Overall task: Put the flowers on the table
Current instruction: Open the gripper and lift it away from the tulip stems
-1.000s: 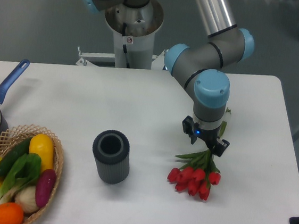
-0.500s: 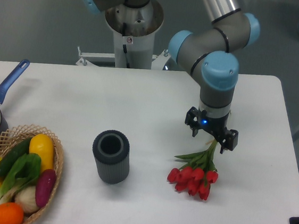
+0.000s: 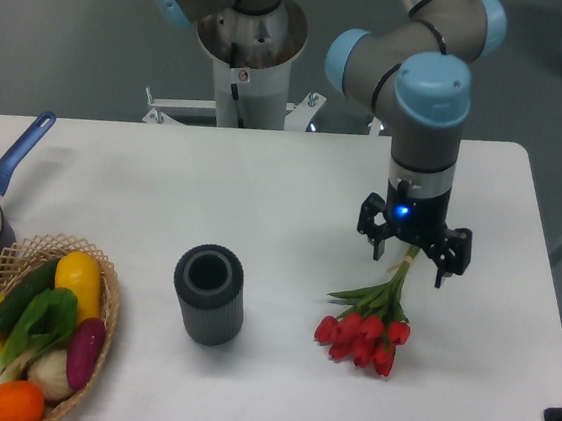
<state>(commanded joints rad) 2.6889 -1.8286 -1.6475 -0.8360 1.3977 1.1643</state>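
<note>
The bunch of red tulips with green stems (image 3: 369, 325) lies on the white bench (image 3: 262, 199); my gripper (image 3: 414, 250) is spread wide above, so I would lift straight up.

The gripper (image 3: 412, 253) has let go of the flowers (image 3: 371, 322), jaws now spread, and lifted toward the far right.

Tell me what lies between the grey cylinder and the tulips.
Nothing: in the fixed camera view, only bare white table separates the grey cylinder from the tulips.
</note>
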